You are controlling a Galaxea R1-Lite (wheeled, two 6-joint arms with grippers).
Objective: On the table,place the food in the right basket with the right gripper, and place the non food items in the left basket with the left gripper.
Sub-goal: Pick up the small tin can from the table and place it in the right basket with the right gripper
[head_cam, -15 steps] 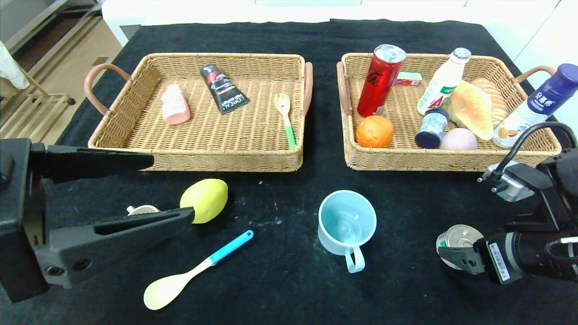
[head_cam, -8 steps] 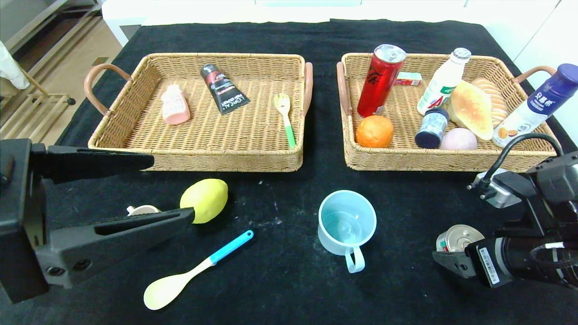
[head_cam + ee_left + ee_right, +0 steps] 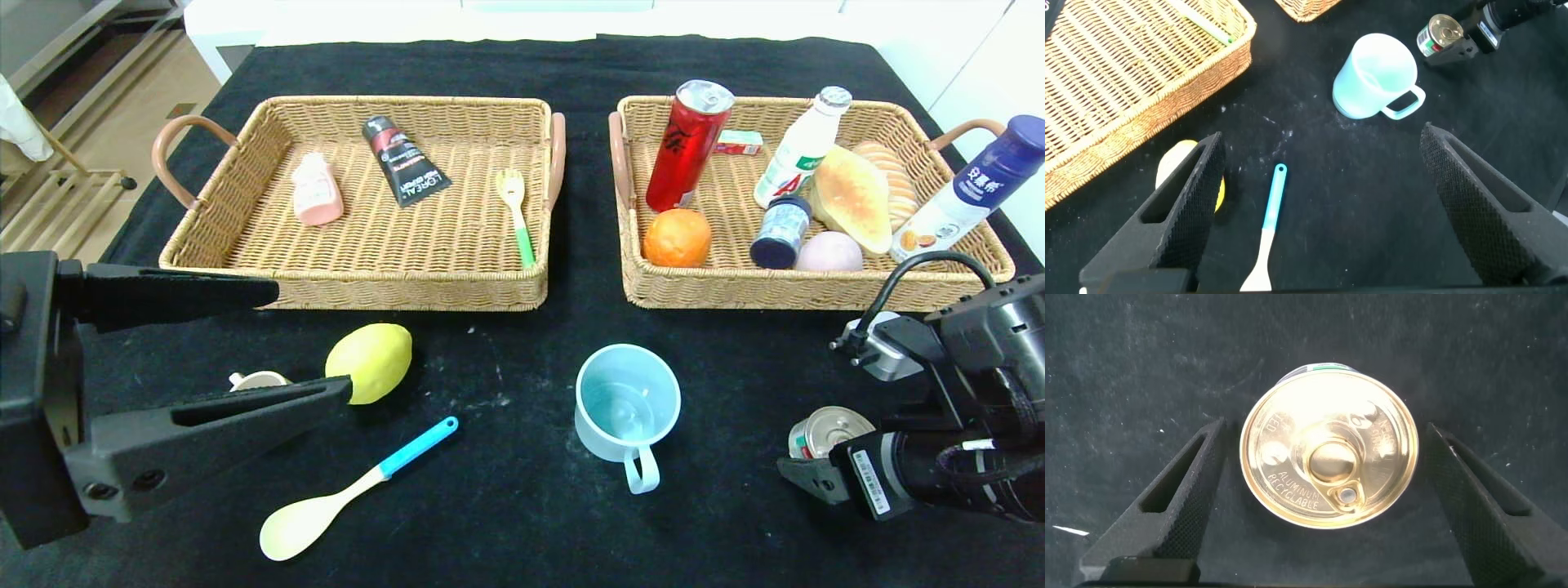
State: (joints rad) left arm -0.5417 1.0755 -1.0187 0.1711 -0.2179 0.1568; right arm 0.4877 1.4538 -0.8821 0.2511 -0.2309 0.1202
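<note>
Lowered and drawn back since a second ago, the right end effector (image 3: 1319, 506) spreads wide, empty, around an upright can (image 3: 1329, 460) on the bench (image 3: 522, 523), the right basket (image 3: 808, 286) lying beyond.

From my seat the table (image 3: 522, 531) wears a black cloth flecked with pale scuffs; both baskets — left basket (image 3: 245, 204) and right basket (image 3: 735, 286) — are tan woven wicker with pinkish-brown handles; I see a yellow lemon (image 3: 369, 362), a spoon (image 3: 343, 494) with a cream bowl and blue handle, a pale blue mug (image 3: 627, 411), and a tin (image 3: 1328, 458) with a shiny gold lid; in the right basket sit a red can (image 3: 687, 144) and an orange (image 3: 677, 238); the grippers' fingers (image 3: 1184, 208) are matte black, finely textured.
</note>
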